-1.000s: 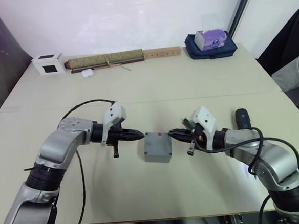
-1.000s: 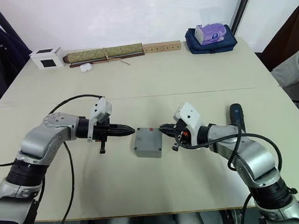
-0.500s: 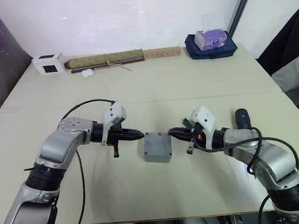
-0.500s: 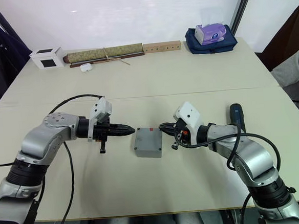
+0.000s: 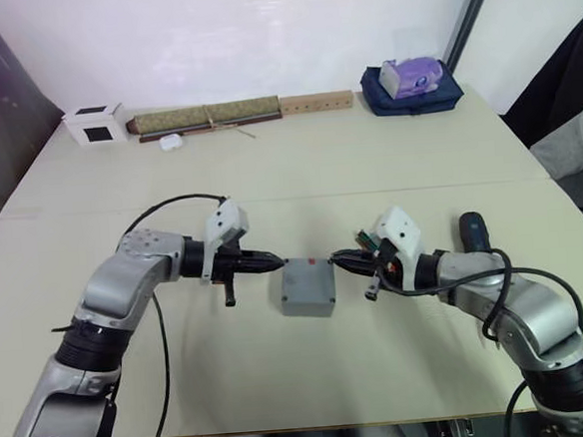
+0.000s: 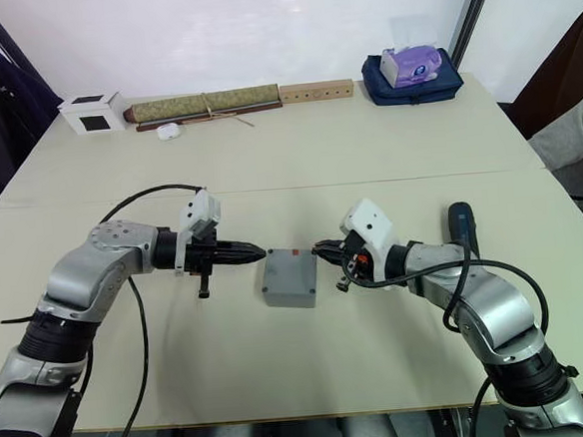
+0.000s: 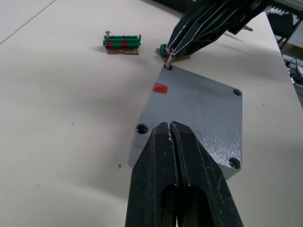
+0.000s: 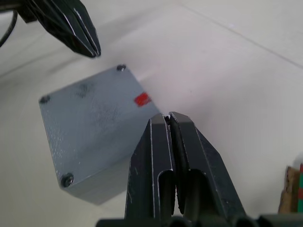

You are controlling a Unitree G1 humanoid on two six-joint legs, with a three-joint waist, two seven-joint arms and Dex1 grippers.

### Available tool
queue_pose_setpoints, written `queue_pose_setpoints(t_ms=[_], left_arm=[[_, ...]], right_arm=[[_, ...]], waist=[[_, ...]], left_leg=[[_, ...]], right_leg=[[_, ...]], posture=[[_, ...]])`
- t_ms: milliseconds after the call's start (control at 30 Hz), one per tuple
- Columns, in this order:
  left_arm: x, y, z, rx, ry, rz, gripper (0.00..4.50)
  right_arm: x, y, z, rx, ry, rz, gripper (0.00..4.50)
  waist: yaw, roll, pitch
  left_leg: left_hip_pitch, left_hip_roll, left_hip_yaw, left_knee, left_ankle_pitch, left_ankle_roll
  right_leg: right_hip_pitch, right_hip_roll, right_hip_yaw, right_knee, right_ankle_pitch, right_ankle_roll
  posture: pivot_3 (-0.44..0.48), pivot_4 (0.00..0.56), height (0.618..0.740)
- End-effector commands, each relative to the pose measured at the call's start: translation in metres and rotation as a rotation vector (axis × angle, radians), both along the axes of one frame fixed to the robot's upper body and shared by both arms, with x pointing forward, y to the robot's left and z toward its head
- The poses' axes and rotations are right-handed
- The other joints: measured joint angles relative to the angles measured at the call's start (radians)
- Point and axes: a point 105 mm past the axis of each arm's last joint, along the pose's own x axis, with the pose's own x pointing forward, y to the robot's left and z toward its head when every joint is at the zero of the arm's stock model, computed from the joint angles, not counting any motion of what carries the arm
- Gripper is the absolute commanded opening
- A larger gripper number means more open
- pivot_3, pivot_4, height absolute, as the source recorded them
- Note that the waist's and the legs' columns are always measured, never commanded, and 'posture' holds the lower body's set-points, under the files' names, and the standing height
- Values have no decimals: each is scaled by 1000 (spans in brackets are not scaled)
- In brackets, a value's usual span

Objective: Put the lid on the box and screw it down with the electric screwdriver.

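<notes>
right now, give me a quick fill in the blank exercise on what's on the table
1. The lid sits on the box and bears a small ____ mark.
2. The left gripper has its fingers ____.
3. The right gripper holds a small screw at a ____ hole of the lid.
4. The electric screwdriver lies on the robot's ____ side.

Missing words: red; shut; corner; right

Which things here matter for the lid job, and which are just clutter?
Job: lid on the box; screw at the right gripper tip; left gripper; screwdriver.
Clutter: white cube; rolled mat; wooden block; blue bag; circuit boards.
</notes>
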Motion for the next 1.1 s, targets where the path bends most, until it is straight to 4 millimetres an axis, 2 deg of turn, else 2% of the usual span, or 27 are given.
queue_pose_setpoints(t_ms=[33, 367, 400, 433, 500, 700, 767, 800, 900, 1033, 1067, 1100], left_arm=[[1, -2, 10, -3, -47, -16, 0], [0, -2, 11, -2, -51, -12, 0], [0, -2, 12, -5, -52, -10, 0], [1, -2, 12, -7, -52, -8, 0], [1, -3, 14, -19, -53, -7, 0], [2, -9, 24, -70, -57, -8, 0], [2, -13, 28, -88, -63, -13, 0], [2, -15, 30, -95, -69, -19, 0], [-1, -25, 38, -110, -98, -70, 0], [-7, -37, 45, -114, -142, -147, 0], [-10, -43, 49, -119, -167, -183, 0], [-12, -48, 52, -123, -185, -208, 0]], right_arm=[[0, -5, 3, -20, -16, 0, 45], [2, 2, 2, -4, -7, 16, 45], [2, 2, 2, -2, -8, 16, 294], [2, 2, 3, -1, -8, 17, 294], [3, 2, 4, -1, -11, 16, 852], [7, -12, 13, -14, -27, -27, 3324], [7, -20, 24, 28, -24, -57, 3921], [7, -24, 33, 77, -18, -79, 3921], [20, -63, 66, 181, -53, -278, 3921], [22, -112, 89, 207, -20, -449, 3921], [21, -130, 101, 231, -3, -498, 4217], [19, -141, 111, 253, 11, -527, 4217]], waist=[[1, 0, 0], [0, 0, 0], [0, 0, 0], [0, 0, 0], [0, 0, 0], [1, 0, 0], [1, 0, 0], [1, 0, 0], [1, 0, 0], [4, 0, 0], [3, 0, 0], [3, 1, 0]], left_leg=[[0, 0, 0, 0, 0, 0], [0, 0, 0, 0, 0, 0], [0, 0, 0, 0, 0, 0], [0, 0, 0, 0, 0, 0], [0, 0, 0, 0, 0, 0], [0, 0, 0, 0, 0, 0], [0, 0, 0, 0, 0, 0], [0, 0, 0, 0, 0, 0], [0, 0, 0, 0, 0, 0], [0, 0, 0, 0, 0, 0], [0, 0, 0, 0, 0, 0], [0, 0, 0, 0, 0, 0]], right_leg=[[0, 0, 0, 0, 0, 0], [0, 0, 0, 0, 0, 0], [0, 0, 0, 0, 0, 0], [0, 0, 0, 0, 0, 0], [0, 0, 0, 0, 0, 0], [0, 0, 0, 0, 0, 0], [0, 0, 0, 0, 0, 0], [0, 0, 0, 0, 0, 0], [0, 0, 0, 0, 0, 0], [0, -1, 0, 0, 0, 0], [0, -1, 0, -1, 0, 0], [0, -1, 0, -1, 0, 0]], posture=[[0, 150, 740], [0, 150, 740], [0, 150, 740], [0, 150, 740], [0, 150, 740], [0, 150, 740], [0, 150, 740], [0, 150, 740], [0, 150, 740], [0, 150, 740], [0, 150, 740], [0, 150, 740]])
